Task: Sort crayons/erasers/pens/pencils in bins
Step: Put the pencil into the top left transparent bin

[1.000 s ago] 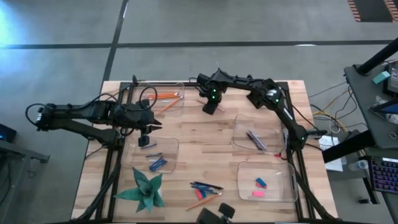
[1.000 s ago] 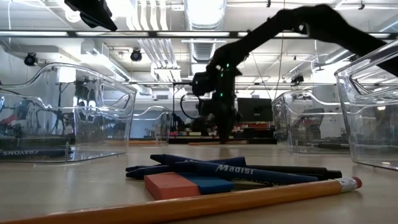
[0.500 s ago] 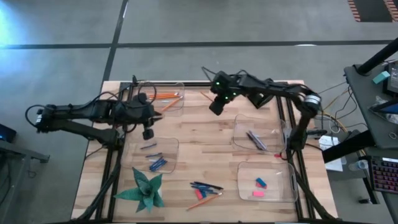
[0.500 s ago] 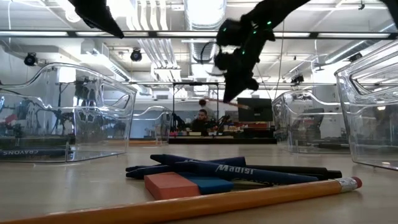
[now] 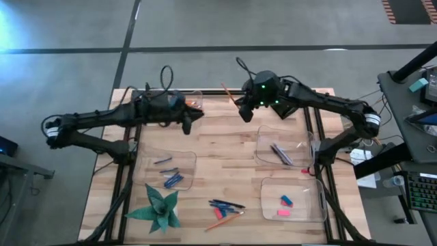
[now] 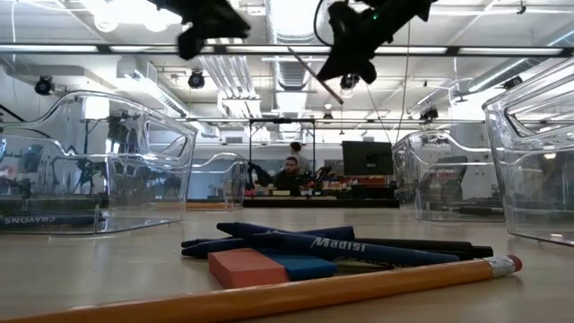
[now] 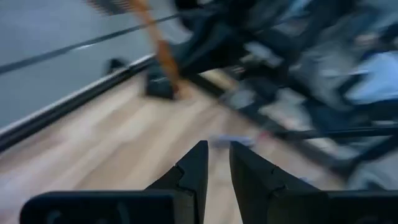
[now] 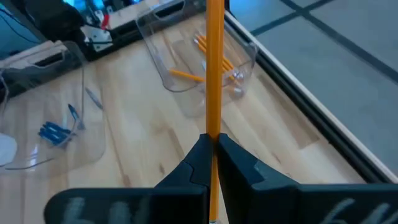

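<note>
My right gripper (image 5: pixel 244 109) is high over the table's far middle, shut on an orange pencil (image 5: pixel 229 94), which also shows in the low view (image 6: pixel 309 70). My left gripper (image 5: pixel 196 116) is empty and hangs beside the pencil bin (image 5: pixel 193 96), which holds several pencils (image 8: pixel 214 59). Its fingers (image 7: pixel 198 163) stand a narrow gap apart. The crayon bin (image 5: pixel 188 158) holds blue crayons (image 5: pixel 172 179). The pen bin (image 5: pixel 263 140) holds pens (image 5: pixel 281 153). The eraser bin (image 5: pixel 268 201) holds a blue and a pink eraser (image 5: pixel 285 205). My right gripper pinches the pencil's shaft (image 8: pixel 213 127) between its two fingers. The pencil runs across the fingers, and its long part sticks out from them toward the table's far left. It is lifted clear of the table and slants in the low view.
Pens, erasers and a pencil lie in a pile (image 5: pixel 225 207) near the front edge, close in the low view (image 6: pixel 341 247). A green leafy plant stands at the front left. A person (image 6: pixel 291 172) sits in the room beyond the table.
My right gripper has risen from the table at the far middle with the pencil, which now hangs clear. My left gripper has gone up from over the crayon bin toward the far edge and the right, to beside the pencil bin.
</note>
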Available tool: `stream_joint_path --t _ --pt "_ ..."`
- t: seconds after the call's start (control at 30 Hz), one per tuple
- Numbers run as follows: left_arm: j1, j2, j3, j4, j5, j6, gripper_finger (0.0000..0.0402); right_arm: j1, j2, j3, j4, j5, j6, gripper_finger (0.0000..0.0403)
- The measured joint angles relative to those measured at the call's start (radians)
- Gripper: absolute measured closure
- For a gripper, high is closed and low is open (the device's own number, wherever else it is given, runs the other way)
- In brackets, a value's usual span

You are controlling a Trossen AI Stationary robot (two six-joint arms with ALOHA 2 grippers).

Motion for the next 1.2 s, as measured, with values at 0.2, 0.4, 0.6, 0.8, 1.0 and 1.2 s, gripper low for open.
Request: stream_joint_path --t 0.2,0.4,0.6,0.8,1.0,1.2 --pt "0.065 0.133 0.000 0.260 0.312 0.004 0.0341 0.004 -0.049 0.000 -0.004 -0.038 -0.042 0.0391" --pt "0.179 0.197 0.006 0.265 0.278 0.121 0.0298 0.004 -0.075 0.000 -0.004 -0.052 -0.060 0.0390" --pt "0.315 0.221 0.006 0.301 0.287 0.011 0.0272 0.004 -0.076 0.000 -0.001 -0.049 -0.053 0.0390" --pt "0.326 0.242 0.006 0.533 0.534 -0.031 0.0247 0.006 -0.048 0.000 0.067 -0.049 -0.040 0.0390" --pt "0.327 0.264 0.006 0.624 0.529 -0.062 0.0205 0.008 -0.024 0.027 0.105 -0.052 -0.024 0.0390" --pt "0.326 0.281 0.007 0.669 0.455 -0.075 0.0185 0.008 -0.018 0.052 0.113 -0.052 -0.019 0.0390"
